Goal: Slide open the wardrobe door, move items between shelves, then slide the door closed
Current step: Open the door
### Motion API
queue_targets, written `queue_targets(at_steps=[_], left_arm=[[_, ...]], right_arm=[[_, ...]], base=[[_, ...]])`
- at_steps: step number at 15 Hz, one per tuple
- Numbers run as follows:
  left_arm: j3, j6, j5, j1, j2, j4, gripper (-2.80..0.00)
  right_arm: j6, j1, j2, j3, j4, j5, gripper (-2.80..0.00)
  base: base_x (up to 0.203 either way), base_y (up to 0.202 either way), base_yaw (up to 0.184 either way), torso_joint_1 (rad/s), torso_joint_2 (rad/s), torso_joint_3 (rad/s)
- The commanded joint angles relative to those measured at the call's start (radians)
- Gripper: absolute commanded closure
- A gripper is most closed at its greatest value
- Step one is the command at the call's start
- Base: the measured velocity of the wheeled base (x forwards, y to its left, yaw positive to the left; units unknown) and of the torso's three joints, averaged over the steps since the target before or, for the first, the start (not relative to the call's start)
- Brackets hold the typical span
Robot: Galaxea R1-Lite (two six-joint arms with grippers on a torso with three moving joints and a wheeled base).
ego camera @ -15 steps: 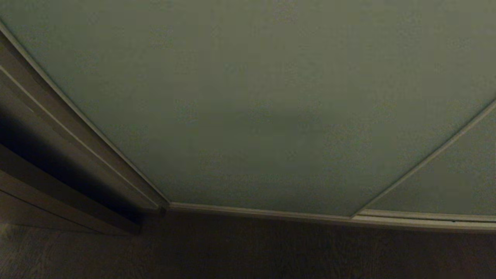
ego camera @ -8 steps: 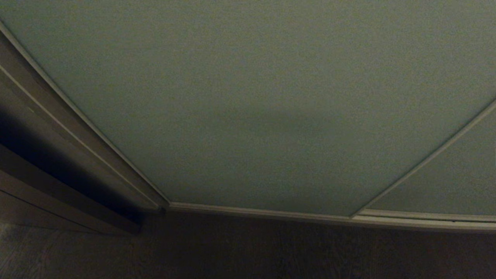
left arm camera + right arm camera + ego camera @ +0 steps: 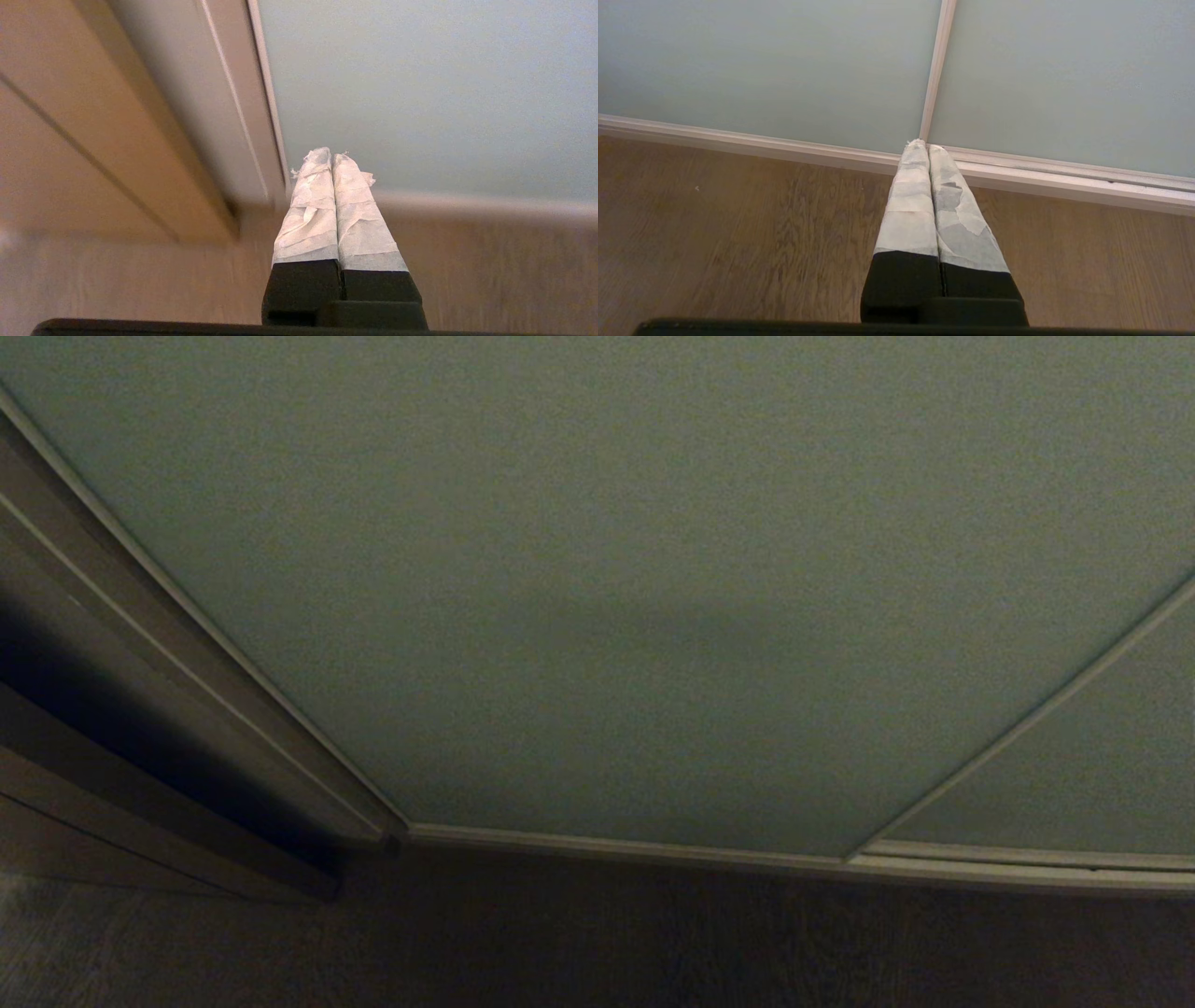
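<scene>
- Wardrobe door [image 3: 653, 569]: likely heavy, stiff, smooth; no handle visible, so push at its left frame edge [image 3: 215, 625].
- Left gripper [image 3: 324, 161] and right gripper [image 3: 923, 148]: fingers pressed together, empty.

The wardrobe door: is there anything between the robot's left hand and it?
Nothing visible. The left hand, shut and empty, points at the door near its left frame edge, with only bare floor below. The right hand is shut too, aimed at the seam between panels.
</scene>
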Motion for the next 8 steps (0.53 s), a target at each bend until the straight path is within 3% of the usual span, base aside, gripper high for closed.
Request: queue_targets(at_steps=[1,4,8], left_arm=[[-0.137,0.001,0.001,0.001,0.070,0.005,0.00],[-0.343,-0.023,0.005,0.039,0.300,-0.051,0.00],[-0.520,-0.092,0.039,0.152,0.636,-0.448,0.00]], right_arm=[[0.000,-0.001,-0.003,0.002,0.000,0.001,0.00],[-0.001,0.001,-0.003,0.002,0.000,-0.001,0.00],[-0.001,-0.001,-0.002,0.002,0.000,-0.001,0.00]], base=[[0.000,0.000,0.000,0.000,0.00,0.000],[0.000,0.000,0.000,0.000,0.00,0.000],[0.000,0.000,0.000,0.000,0.00,0.000]])
